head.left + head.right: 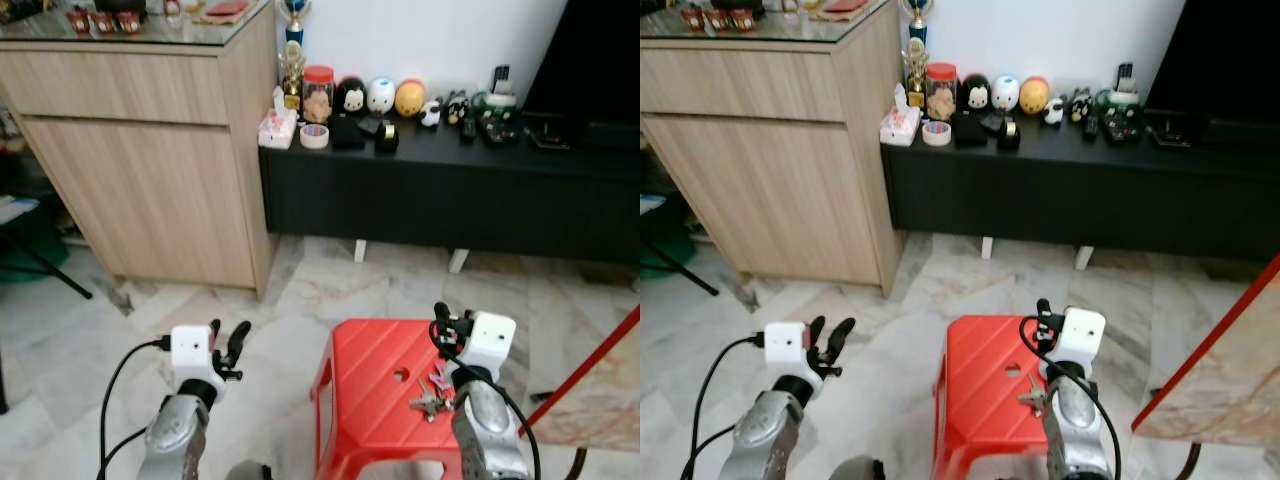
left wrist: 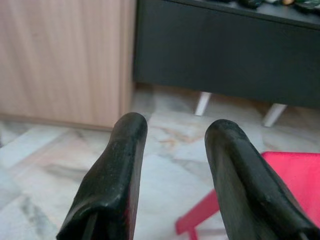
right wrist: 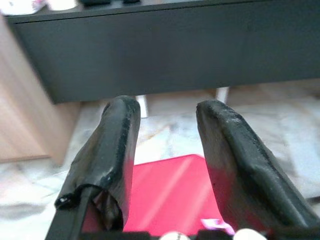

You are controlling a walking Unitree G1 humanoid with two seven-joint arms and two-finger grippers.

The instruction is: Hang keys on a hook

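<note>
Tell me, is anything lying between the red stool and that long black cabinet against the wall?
No. Between the red stool and the black cabinet there is only bare marble floor, as the left eye view shows.

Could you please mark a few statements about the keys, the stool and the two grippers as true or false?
1. The keys lie on the red stool. True.
2. The right gripper is shut on the keys. False: its fingers are apart with nothing between them, and the keys lie on the stool beside the arm.
3. The left gripper is open, over the marble floor beside the stool. True.
4. The stool stands on the black cabinet. False: it stands on the floor in front of the cabinet.
5. The wooden cupboard is left of the black cabinet. True.
</note>
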